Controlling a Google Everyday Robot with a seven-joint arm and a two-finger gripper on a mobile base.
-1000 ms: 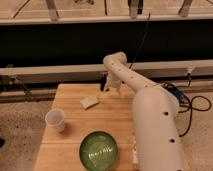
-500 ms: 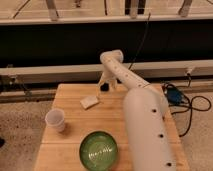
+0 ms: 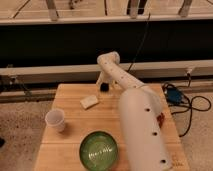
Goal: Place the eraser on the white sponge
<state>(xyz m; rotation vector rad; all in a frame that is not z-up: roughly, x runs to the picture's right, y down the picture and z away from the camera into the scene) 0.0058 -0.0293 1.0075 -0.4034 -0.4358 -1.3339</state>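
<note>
My white arm reaches from the lower right toward the back of the wooden table (image 3: 75, 132). The gripper (image 3: 103, 85) hangs near the table's far edge, just right of and behind the white sponge (image 3: 89, 102). A small dark block, the eraser (image 3: 104, 88), shows at the gripper's tip, resting on the wood. The sponge lies flat and bare on the table, a short way to the front left of the eraser, and the two are apart.
A white plastic cup (image 3: 55, 120) stands at the left of the table. A green bowl (image 3: 99, 150) sits near the front edge. A small red object (image 3: 160, 119) peeks out beside my arm on the right. Cables (image 3: 185, 102) lie on the floor to the right.
The arm has swung a little, and the gripper has shifted slightly left to the dark block, staying near the back edge beside the sponge. Sponge, cup and bowl have not moved.
</note>
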